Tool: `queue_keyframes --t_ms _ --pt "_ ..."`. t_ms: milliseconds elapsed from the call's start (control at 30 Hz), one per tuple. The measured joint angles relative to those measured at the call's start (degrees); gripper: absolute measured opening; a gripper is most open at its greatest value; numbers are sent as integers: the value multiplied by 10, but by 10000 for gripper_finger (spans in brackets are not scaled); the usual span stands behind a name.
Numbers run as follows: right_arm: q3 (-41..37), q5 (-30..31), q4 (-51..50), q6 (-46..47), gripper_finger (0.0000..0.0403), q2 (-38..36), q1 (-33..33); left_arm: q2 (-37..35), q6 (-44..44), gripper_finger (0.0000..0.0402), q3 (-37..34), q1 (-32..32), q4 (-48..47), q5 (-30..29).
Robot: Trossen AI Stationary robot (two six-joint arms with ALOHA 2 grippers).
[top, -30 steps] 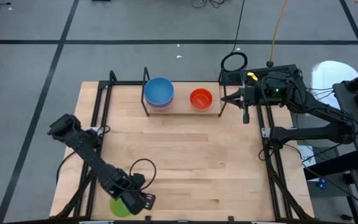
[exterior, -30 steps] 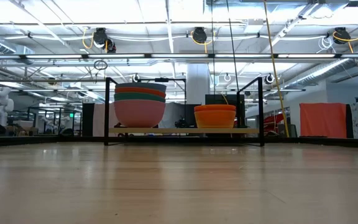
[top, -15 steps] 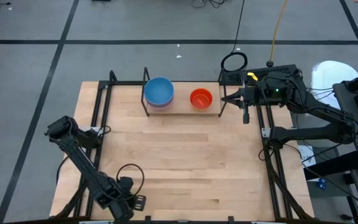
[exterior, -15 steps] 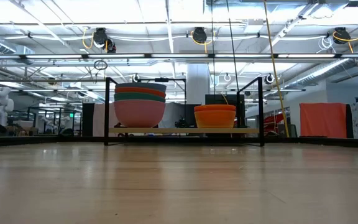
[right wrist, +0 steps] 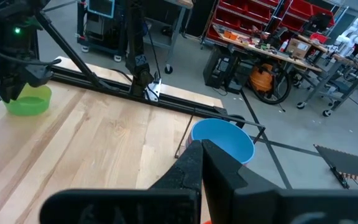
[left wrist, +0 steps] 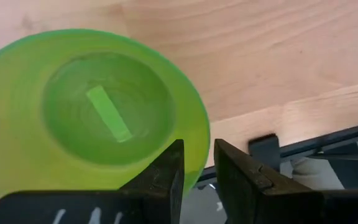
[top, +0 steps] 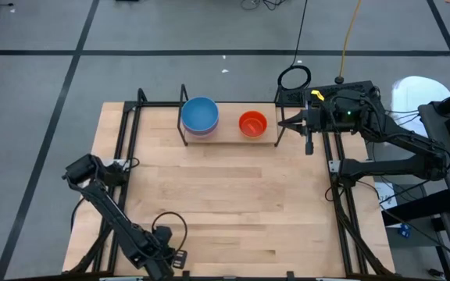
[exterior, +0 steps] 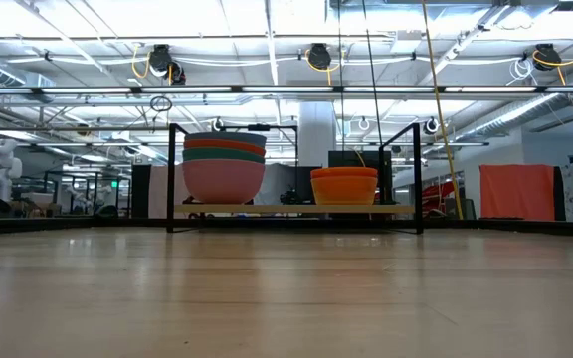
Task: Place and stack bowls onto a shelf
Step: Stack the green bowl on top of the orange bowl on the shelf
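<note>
A green bowl (left wrist: 92, 118) stands upright on its base on the wooden table near its near left corner; it also shows in the right wrist view (right wrist: 28, 101). My left gripper (left wrist: 197, 147) is over it, open at its rim; in the high view the gripper (top: 165, 261) hides the bowl. The shelf (top: 229, 139) stands at the far edge with a stack topped by a blue bowl (top: 200, 115) and an orange-red bowl (top: 252, 123). My right gripper (top: 309, 131) waits shut and empty beside the shelf's right end. My left gripper is open at the green bowl's rim (left wrist: 199, 132), one finger (left wrist: 169, 174) inside the bowl and one finger (left wrist: 241, 177) outside. The fingers come from above, pointing down. The bowl stands upright on the table by the near edge.
Black rails (top: 127, 148) run along the table's left side and more rails (top: 342, 195) along its right side. The middle of the tabletop (top: 233, 203) is bare wood. In the low view the stack (exterior: 224, 164) and the orange bowls (exterior: 344, 185) sit on the shelf plank.
My left gripper has gone toward the table's near edge and over the green bowl, which showed beside it a second ago and is now hidden under it in the high view. The bowls on the shelf have not moved.
</note>
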Motion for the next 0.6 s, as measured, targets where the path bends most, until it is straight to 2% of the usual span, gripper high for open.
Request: queue_keyframes --t_ms 333,600 --pt "0 0 -1 -2 0 0 0 37 4 93 0 0 22 -1" --pt "0 0 -2 -11 0 0 0 56 65 92 0 1 39 -1"
